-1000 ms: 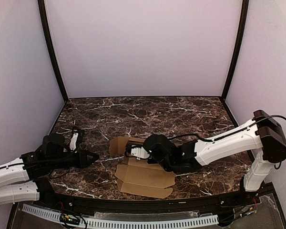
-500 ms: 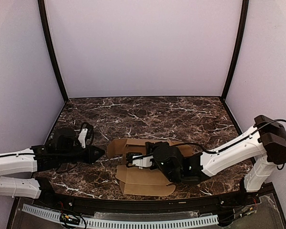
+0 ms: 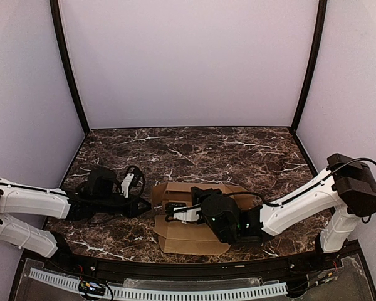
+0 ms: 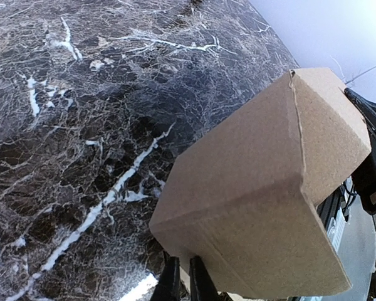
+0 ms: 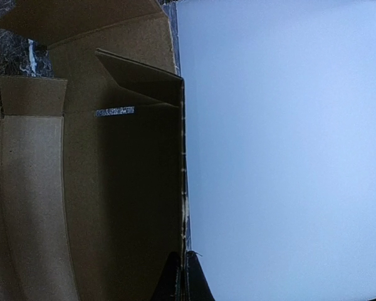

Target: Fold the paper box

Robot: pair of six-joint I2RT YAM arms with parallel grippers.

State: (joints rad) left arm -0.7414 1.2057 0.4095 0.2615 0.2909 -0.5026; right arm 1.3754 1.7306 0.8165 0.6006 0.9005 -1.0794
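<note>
the left fingers [image 3: 140, 205] lie low over the bench [image 3: 194, 150], drawn together with nothing seen between them, their tips just at the foot of the paper box [image 3: 191, 238] on its left end. the box sits near the front edge, about midway between the two arms, half formed. its long axis runs across the bench from left to right, a front flap lies flat toward the arm bases, and the end panel [image 4: 250, 188] facing the left wrist camera stands up, leaning a little. so the work lies just to the right of the left fingers, which makes the left arm the nearer one for pushing or tucking that end (a judgement, not a thing seen). the right fingers [image 3: 171, 210] reach in from the right over the open inside and are clamped on the edge of a standing wall, which runs straight into them in the right wrist view. the dark veined marble looks slick, so the board may slide if shoved unheld. plain pale walls close in behind and at both sides.
</note>
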